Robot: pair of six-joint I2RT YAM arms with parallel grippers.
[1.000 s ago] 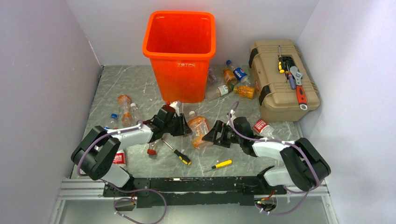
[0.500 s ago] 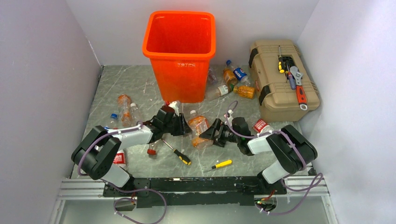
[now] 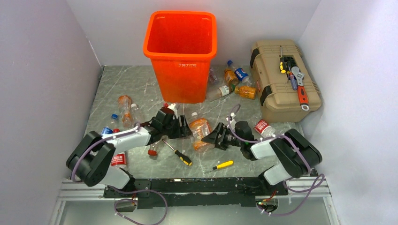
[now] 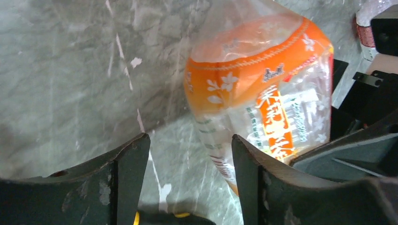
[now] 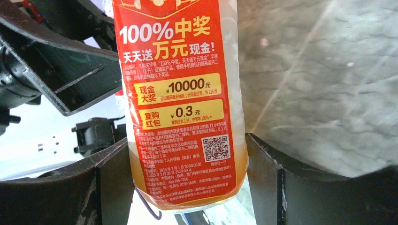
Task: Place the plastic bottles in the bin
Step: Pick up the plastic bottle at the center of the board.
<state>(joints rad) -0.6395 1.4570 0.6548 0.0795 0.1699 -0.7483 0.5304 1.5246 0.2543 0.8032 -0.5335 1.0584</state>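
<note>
plain pale walls (image 3: pixel 42 70) enclose a grey marbled tabletop (image 3: pixel 117 84).

Bright orange bin (image 3: pixel 181 51), tan toolbox (image 3: pixel 284 79), grey marbled table (image 3: pixel 141 84), orange-labelled bottle (image 3: pixel 201 131) with white flowers

I count one bin (image 3: pixel 181 51) and one toolbox (image 3: pixel 281 101). On its lid are three tools, as far as I can make out; one is a wrench (image 3: pixel 300 90), and the others are too small to name.

Bottles, by cluster:
- five in the right cluster (image 3: pixel 234 82) between bin and toolbox
- four in the left cluster (image 3: pixel 124 104)
- one orange-label bottle (image 3: pixel 200 130) in the middle
- one red-label bottle (image 3: pixel 263 126) by the right arm
- two more capped shapes half hidden by the left arm, which I can't confirm

That makes eleven sure, thirteen at most.

There are two screwdrivers (image 3: pixel 179 153) on the table, and two grippers: the left gripper (image 3: pixel 182 126) and the right gripper (image 3: pixel 216 137).
</note>
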